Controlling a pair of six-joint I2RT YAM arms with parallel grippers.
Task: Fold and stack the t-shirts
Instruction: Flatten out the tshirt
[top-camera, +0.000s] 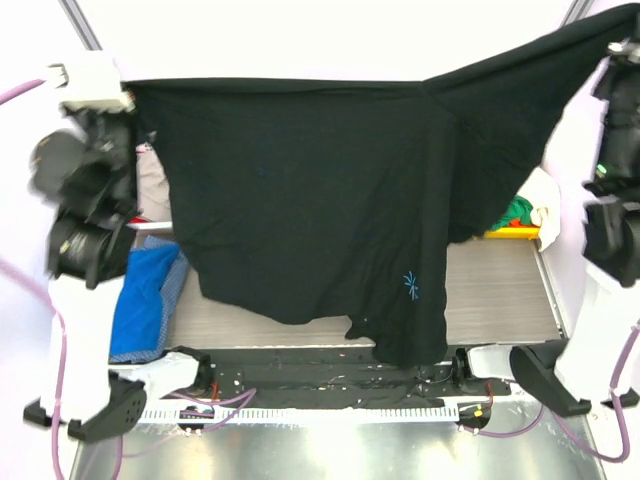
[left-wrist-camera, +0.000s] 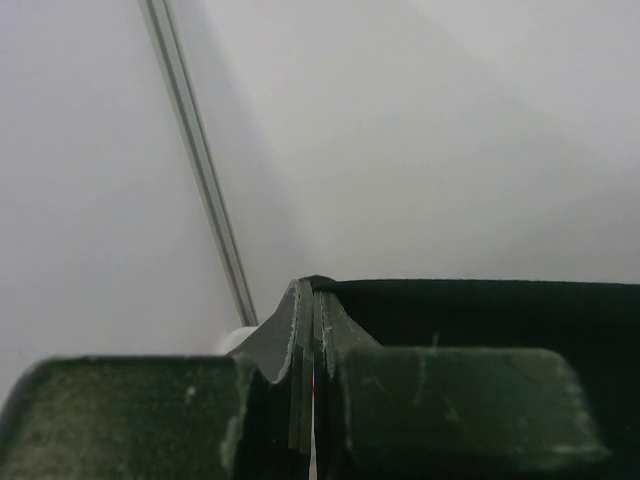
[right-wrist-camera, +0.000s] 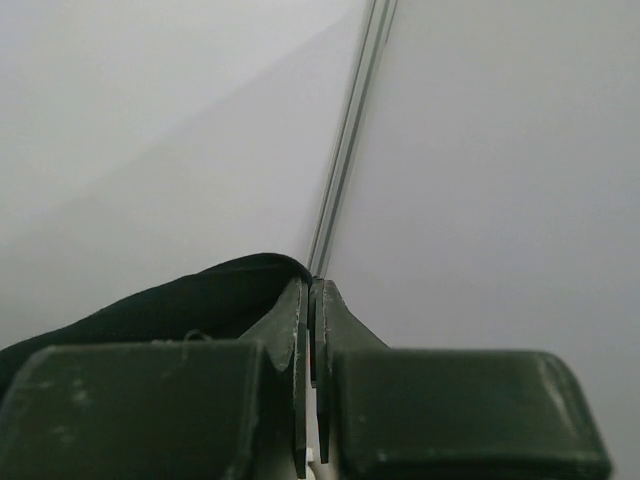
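A large black t-shirt (top-camera: 300, 190) hangs spread in the air above the table, with a small blue mark near its lower hem. My left gripper (top-camera: 130, 90) is shut on its upper left corner. In the left wrist view the fingers (left-wrist-camera: 315, 285) are pressed together with black cloth (left-wrist-camera: 480, 310) running off to the right. My right gripper (top-camera: 627, 30) is shut on the upper right corner, held higher. In the right wrist view its jaws (right-wrist-camera: 312, 283) pinch the black cloth (right-wrist-camera: 180, 305), which falls away to the left. The shirt's bottom edge drapes down to the near edge of the table.
A blue garment (top-camera: 145, 295) lies at the table's left side, with pale cloth (top-camera: 152, 190) behind it. Green (top-camera: 518, 212) and white (top-camera: 545, 200) clothes sit at the right, partly hidden by the black shirt. The wood-toned tabletop (top-camera: 500, 300) shows below the shirt.
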